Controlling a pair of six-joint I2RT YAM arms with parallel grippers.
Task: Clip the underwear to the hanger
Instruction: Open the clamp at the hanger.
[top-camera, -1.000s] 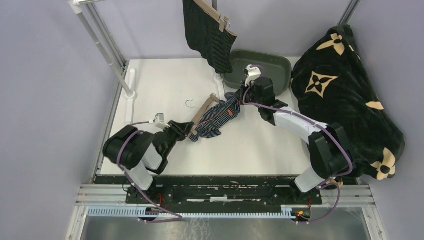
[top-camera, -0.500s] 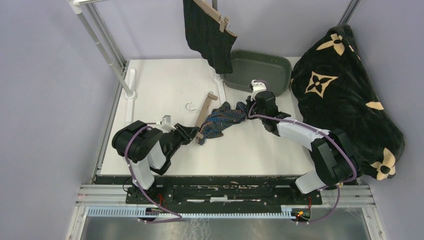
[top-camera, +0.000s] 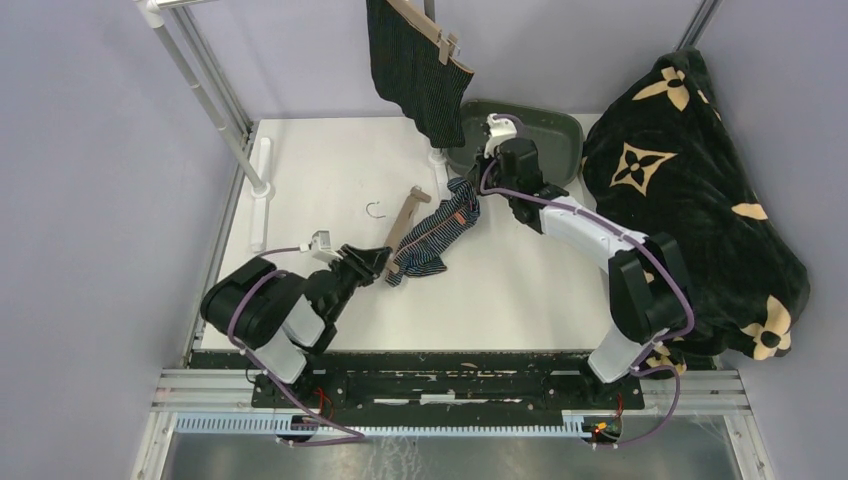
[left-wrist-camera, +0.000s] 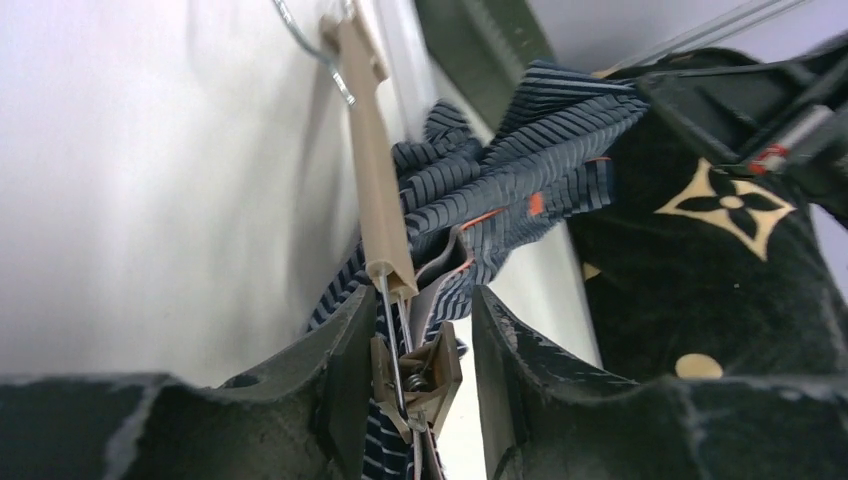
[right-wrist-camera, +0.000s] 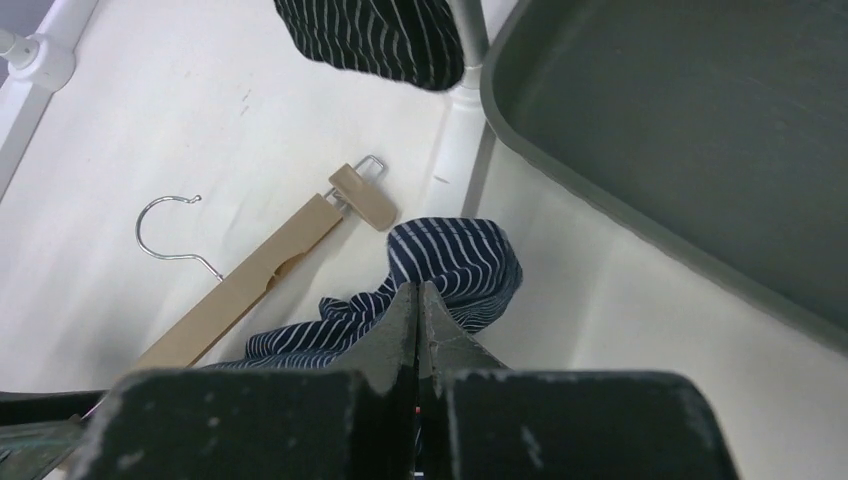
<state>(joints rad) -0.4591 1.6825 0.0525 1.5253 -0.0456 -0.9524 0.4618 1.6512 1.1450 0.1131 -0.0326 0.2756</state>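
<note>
Pinching the far end of the navy striped underwear (top-camera: 435, 235) with the right gripper (right-wrist-camera: 417, 300), fingers pressed together. Straddling the near clip (left-wrist-camera: 425, 380) of the wooden hanger (top-camera: 408, 215) with the left gripper (left-wrist-camera: 420, 305), jaws apart. The underwear is beside that hanger on the table (top-camera: 330, 170), between the 2 grippers.

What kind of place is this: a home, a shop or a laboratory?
Probably a robot test bench in a laboratory, not a home: two robot arms bolted to a metal frame, a white table between bare walls, and a pinstriped garment clipped to a hanger overhead.
</note>
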